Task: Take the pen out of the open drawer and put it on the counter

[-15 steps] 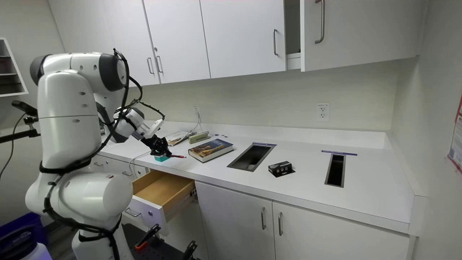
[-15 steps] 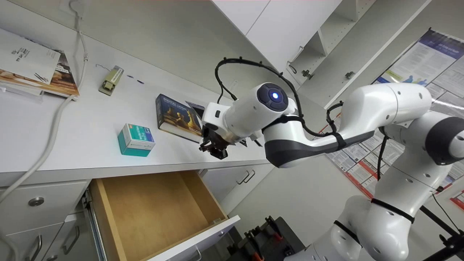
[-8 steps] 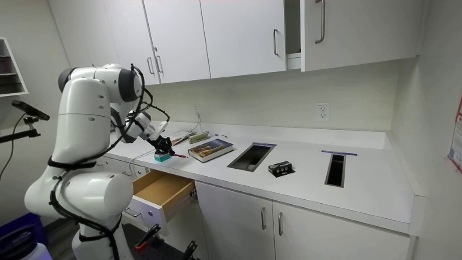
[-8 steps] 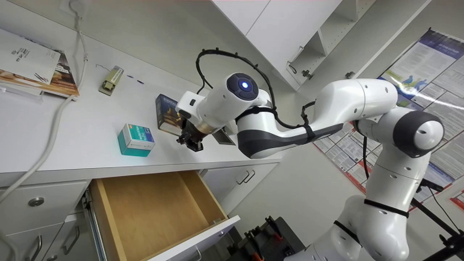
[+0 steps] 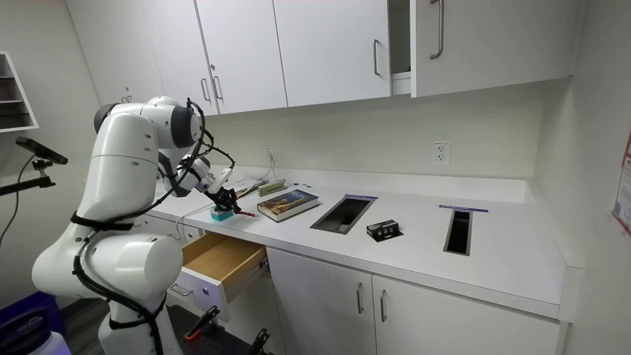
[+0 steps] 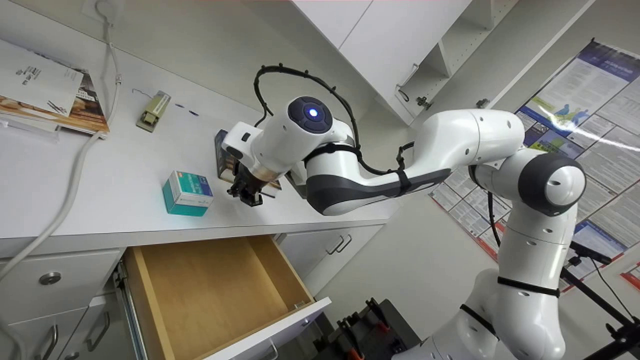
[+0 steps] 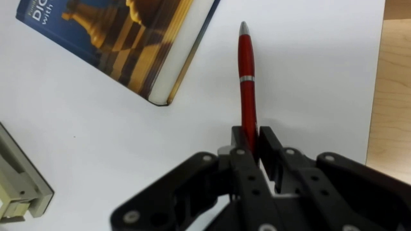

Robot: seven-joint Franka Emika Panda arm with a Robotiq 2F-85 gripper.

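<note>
The red pen (image 7: 246, 61) with a silver tip is held between the fingertips of my gripper (image 7: 249, 144) in the wrist view. In an exterior view, the pen (image 5: 249, 214) sticks out of the gripper (image 5: 237, 209) above the white counter (image 5: 503, 241). In an exterior view, my gripper (image 6: 245, 192) hangs over the counter (image 6: 115, 195), and the pen cannot be made out there. The pen is held a little above the counter. The open drawer (image 5: 224, 259), with tan wooden inside, sits below the counter edge. It shows with a bare floor in an exterior view (image 6: 215, 295).
A teal-and-white box (image 6: 187, 192) stands on the counter at the gripper's side. A chess-cover book (image 7: 106, 41) lies near the pen's tip. A green stapler (image 6: 154, 111) lies farther back. Dark cut-outs (image 5: 345, 214) and a small black box (image 5: 383, 230) are along the counter.
The arm has swung over, taking the gripper leftward and slightly up in an exterior view. The pen has moved with it, still gripped. The drawer has not moved.
</note>
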